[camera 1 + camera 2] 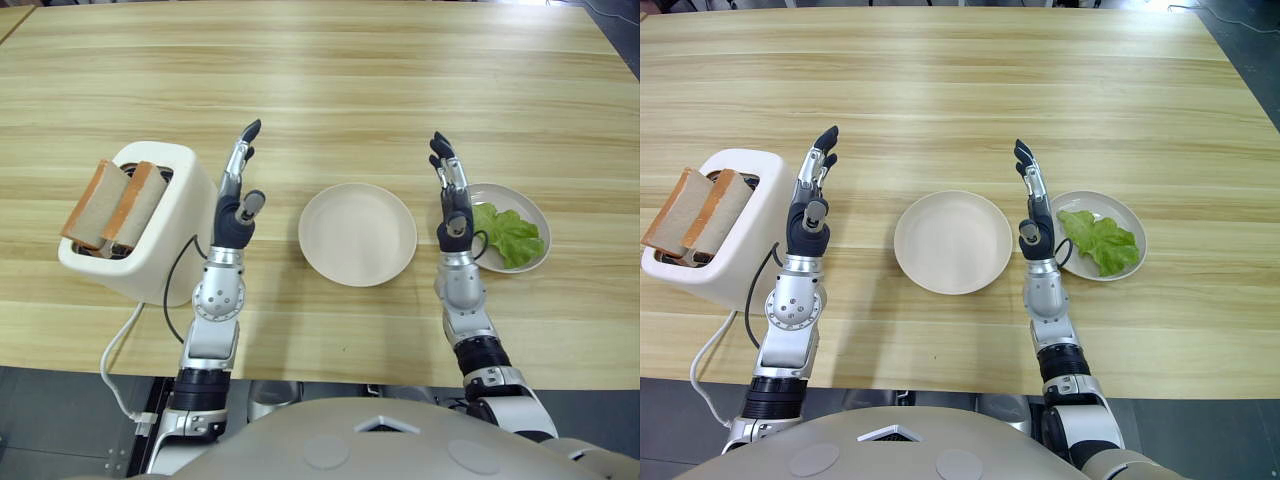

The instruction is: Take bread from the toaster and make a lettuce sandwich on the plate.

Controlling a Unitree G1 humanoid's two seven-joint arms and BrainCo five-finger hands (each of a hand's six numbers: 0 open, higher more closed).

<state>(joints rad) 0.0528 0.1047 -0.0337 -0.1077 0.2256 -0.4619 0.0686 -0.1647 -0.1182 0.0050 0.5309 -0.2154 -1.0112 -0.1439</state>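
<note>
A cream toaster [150, 260] stands at the left of the wooden table with two slices of bread [115, 205] sticking up out of its slots. An empty cream plate [357, 233] lies in the middle. To its right, a smaller plate [535, 210] carries a green lettuce leaf [507, 234]. My left hand [238, 190] is raised just right of the toaster, fingers straight and open, holding nothing. My right hand [451, 190] stands between the two plates, at the lettuce plate's left rim, fingers extended and empty.
The toaster's white cable [115, 355] runs off the table's near edge at the left, and a dark cable [178, 275] loops beside my left forearm. The far half of the table [320, 70] is bare wood.
</note>
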